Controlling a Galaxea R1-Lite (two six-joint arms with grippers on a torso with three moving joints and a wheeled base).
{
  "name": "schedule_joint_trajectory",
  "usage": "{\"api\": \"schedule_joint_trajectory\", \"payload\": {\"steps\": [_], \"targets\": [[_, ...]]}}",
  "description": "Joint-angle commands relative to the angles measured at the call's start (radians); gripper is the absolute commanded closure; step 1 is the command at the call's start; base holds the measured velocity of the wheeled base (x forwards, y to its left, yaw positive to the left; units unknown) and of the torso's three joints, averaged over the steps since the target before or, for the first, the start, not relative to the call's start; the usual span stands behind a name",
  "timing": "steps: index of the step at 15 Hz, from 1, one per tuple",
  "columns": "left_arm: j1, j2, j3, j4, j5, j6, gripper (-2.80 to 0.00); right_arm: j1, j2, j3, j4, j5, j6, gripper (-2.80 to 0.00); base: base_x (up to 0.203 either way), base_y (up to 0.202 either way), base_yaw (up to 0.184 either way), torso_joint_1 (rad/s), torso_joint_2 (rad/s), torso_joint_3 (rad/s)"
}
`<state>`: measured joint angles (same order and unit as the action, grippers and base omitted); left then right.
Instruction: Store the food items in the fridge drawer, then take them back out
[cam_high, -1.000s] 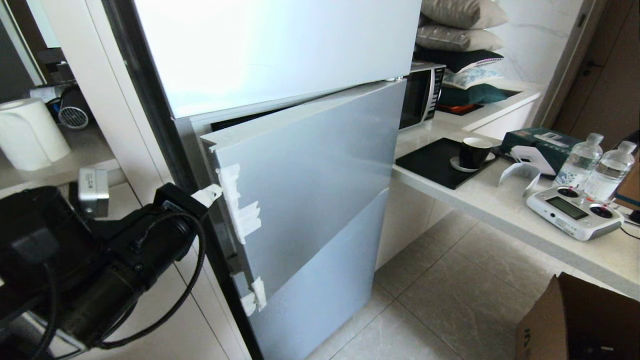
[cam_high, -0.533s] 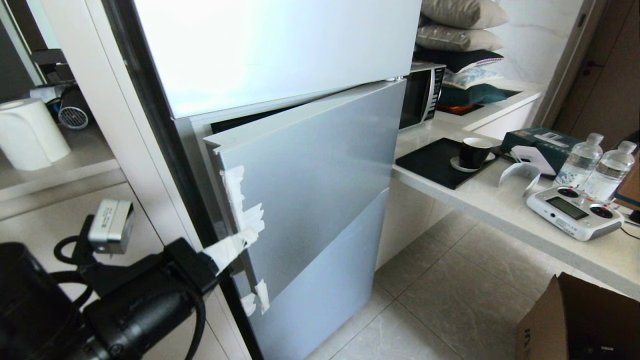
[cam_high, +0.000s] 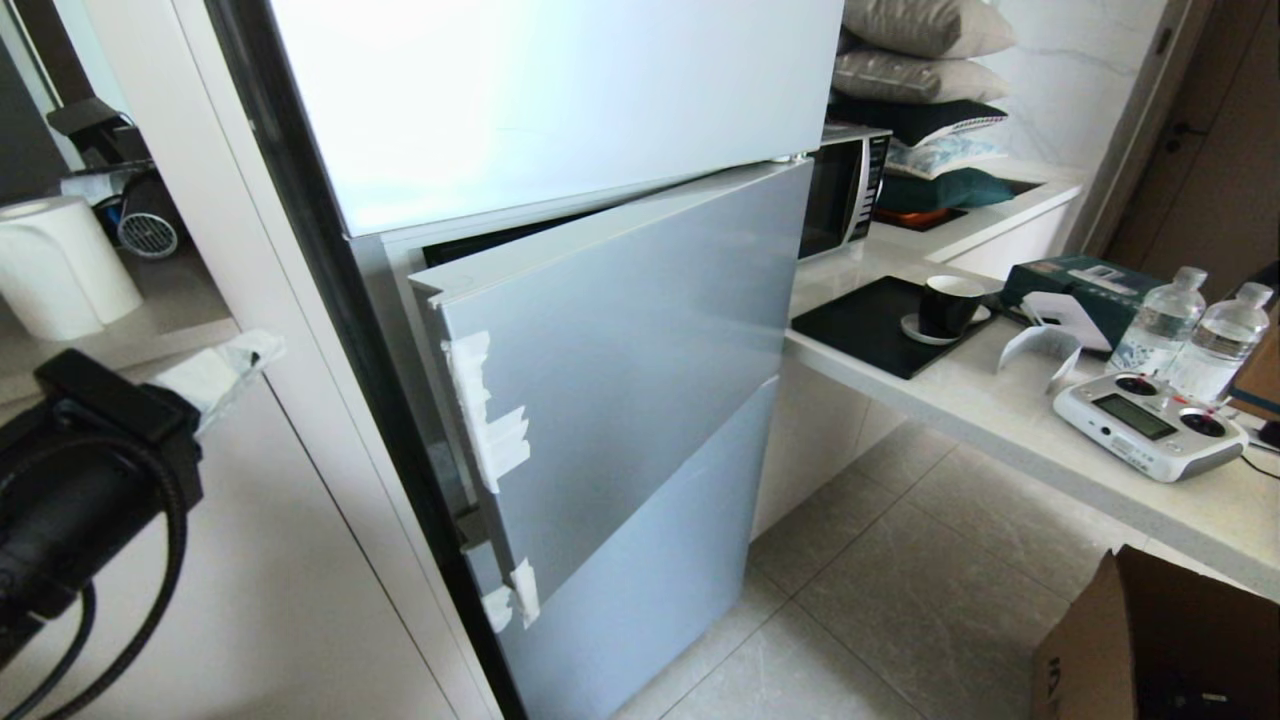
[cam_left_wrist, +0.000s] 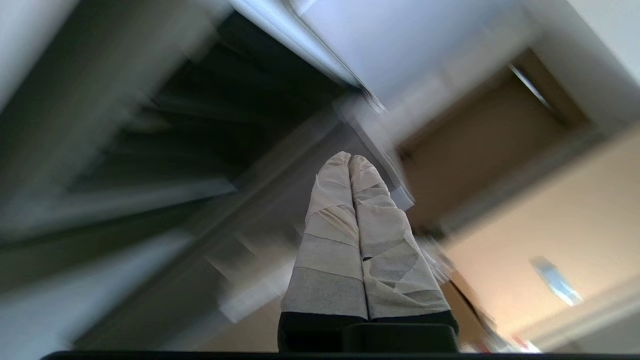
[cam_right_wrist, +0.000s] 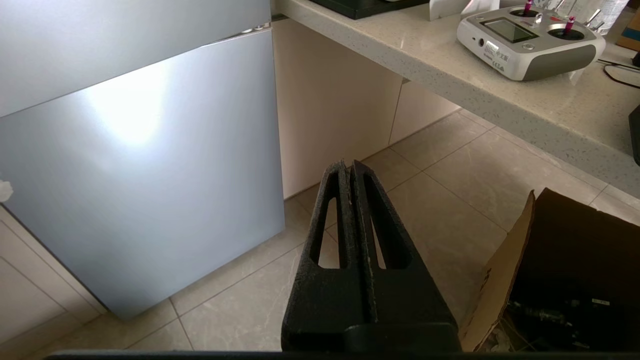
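Two grippers, both pressed together: left gripper (cam_left_wrist: 350, 162) (tape-wrapped) beside middle fridge door (cam_high: 620, 360), standing ajar; right gripper (cam_right_wrist: 348, 167) over floor (cam_right_wrist: 450, 170). Two water bottles (cam_high: 1160, 320). No tomato or fridge drawer visible.

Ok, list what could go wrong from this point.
1. The middle fridge door stands only slightly ajar, and the left end effector, shut and empty, is off to its side. Hooking that edge may slip.
2. White tape patches line the door edge; the taped fingers could snag them.
3. No drawer or food is in view, so the door likely needs swinging much wider, toward the counter. The right end effector hangs shut over the floor.
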<state>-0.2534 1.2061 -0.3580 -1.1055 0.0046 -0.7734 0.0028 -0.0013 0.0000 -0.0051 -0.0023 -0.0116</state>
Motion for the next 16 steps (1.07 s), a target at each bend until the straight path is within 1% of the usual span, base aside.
{"api": "schedule_joint_trajectory", "payload": {"steps": [1,7,10,12,13,14,16], "targets": [[0.062,0.07,-0.025,-0.006,-0.005,0.01,0.0,0.0,0.0,0.0,-0.001,0.0,-0.001,0.0,0.0,0.0,0.0,0.0,0.0,0.0],[0.0,0.313,-0.123,-0.081,-0.01,0.012,0.0,0.0,0.0,0.0,-0.001,0.0,-0.001,0.0,0.0,0.0,0.0,0.0,0.0,0.0],[-0.058,0.389,-0.186,-0.086,-0.005,0.018,0.0,0.0,0.0,0.0,-0.001,0.001,-0.001,0.0,0.0,0.0,0.0,0.0,0.0,0.0],[-0.078,0.44,-0.239,-0.097,0.007,0.02,0.0,0.0,0.0,0.0,-0.001,0.0,-0.001,0.0,0.0,0.0,0.0,0.0,0.0,0.0],[-0.089,0.461,-0.261,-0.103,0.026,0.022,0.0,0.0,0.0,0.0,-0.001,-0.001,-0.001,0.0,0.0,0.0,0.0,0.0,0.0,0.0],[-0.103,0.475,-0.274,-0.105,0.048,0.029,0.0,0.0,0.001,0.0,0.0,0.001,-0.001,0.0,0.0,0.0,0.0,0.0,0.0,0.0],[-0.137,0.478,-0.269,-0.105,0.056,0.045,0.0,0.0,0.0,0.0,-0.001,0.001,-0.001,0.0,0.0,0.0,0.0,0.0,0.0,0.0]]}}
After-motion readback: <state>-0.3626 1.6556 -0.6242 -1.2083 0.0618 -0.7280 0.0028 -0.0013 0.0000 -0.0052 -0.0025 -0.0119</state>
